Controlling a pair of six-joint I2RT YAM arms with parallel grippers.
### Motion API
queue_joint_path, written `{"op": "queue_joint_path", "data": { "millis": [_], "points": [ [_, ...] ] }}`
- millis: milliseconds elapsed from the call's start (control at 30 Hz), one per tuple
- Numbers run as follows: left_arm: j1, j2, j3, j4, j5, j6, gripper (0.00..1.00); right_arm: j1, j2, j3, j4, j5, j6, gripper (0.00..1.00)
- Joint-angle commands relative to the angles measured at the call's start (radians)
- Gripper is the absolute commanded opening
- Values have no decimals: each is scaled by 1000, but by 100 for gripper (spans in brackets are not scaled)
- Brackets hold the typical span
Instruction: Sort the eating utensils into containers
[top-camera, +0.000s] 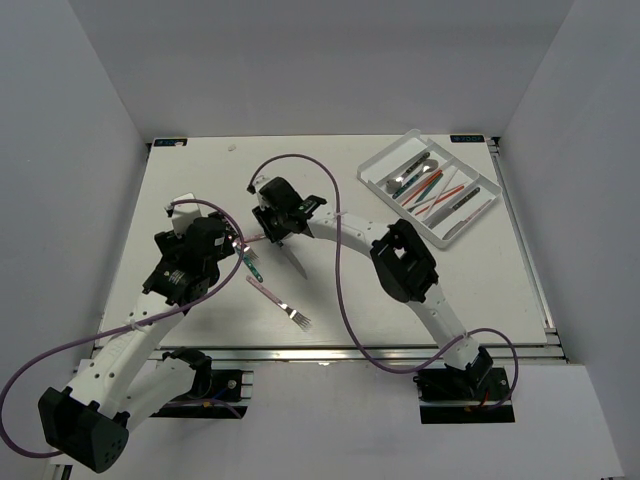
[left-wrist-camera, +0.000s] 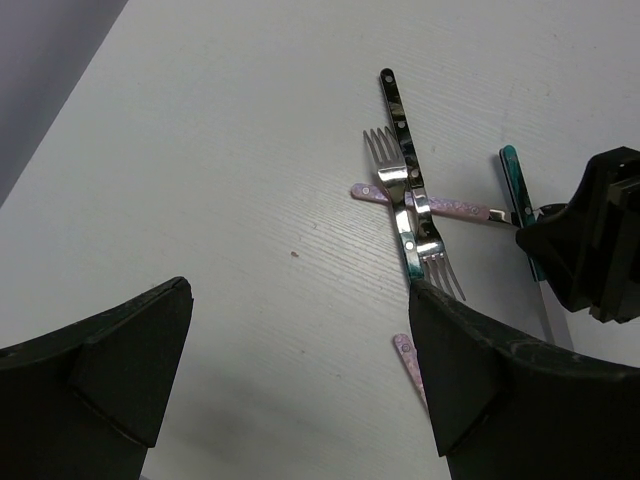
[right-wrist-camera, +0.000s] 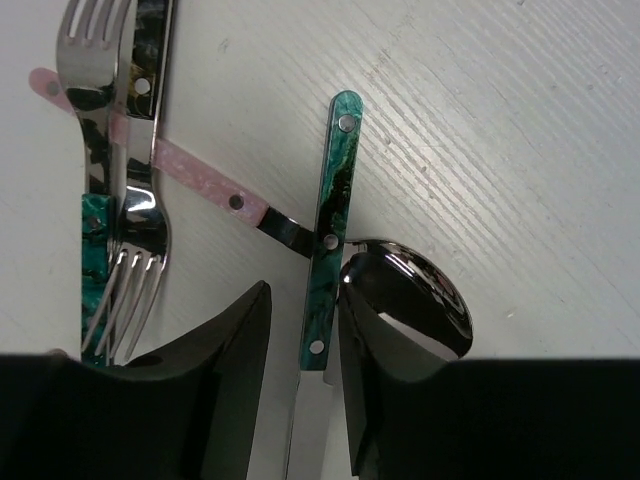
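Note:
A teal-handled knife (right-wrist-camera: 330, 230) lies on the white table between the fingers of my right gripper (right-wrist-camera: 305, 300). The jaws stand narrowed around its handle, with a gap still showing on the left side. A pink-handled spoon (right-wrist-camera: 410, 290) crosses under the knife. Left of it lie a dark-handled fork (right-wrist-camera: 140, 150) and a teal-handled fork (right-wrist-camera: 95, 250), overlapping. My left gripper (left-wrist-camera: 300, 330) hangs wide open above bare table, just short of these forks (left-wrist-camera: 410, 190). A pink-handled fork (top-camera: 280, 302) lies nearer the front. The divided clear tray (top-camera: 388, 151) holds several utensils.
The right gripper body (left-wrist-camera: 590, 240) sits close to the left gripper's right finger (left-wrist-camera: 470, 370). Purple cables (top-camera: 340, 270) loop over the table. The tray stands at the far right corner, near the table edge (top-camera: 520, 230).

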Motion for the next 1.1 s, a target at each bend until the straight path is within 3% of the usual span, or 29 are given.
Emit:
{"op": "queue_joint_path", "data": {
  "millis": [0,267,433,600,700,900,1067],
  "points": [
    [4,-6,25,14,19,12,98,-2,28,54,-27,20,-41,39],
    [4,-3,25,22,43,19,98,-4,88,91,-35,40,-62,38],
    [4,-4,23,25,55,24,98,-2,65,52,-30,39,-56,20],
    [4,-6,23,25,60,26,98,-2,-6,-37,8,45,-38,11],
    [4,-10,23,26,61,26,98,-4,-66,-83,37,14,-16,0],
    [4,-18,22,25,60,26,98,-54,-317,-236,158,-93,86,0],
    [4,-20,20,25,61,26,98,-191,-602,-453,243,-111,204,0]
  ]
}}
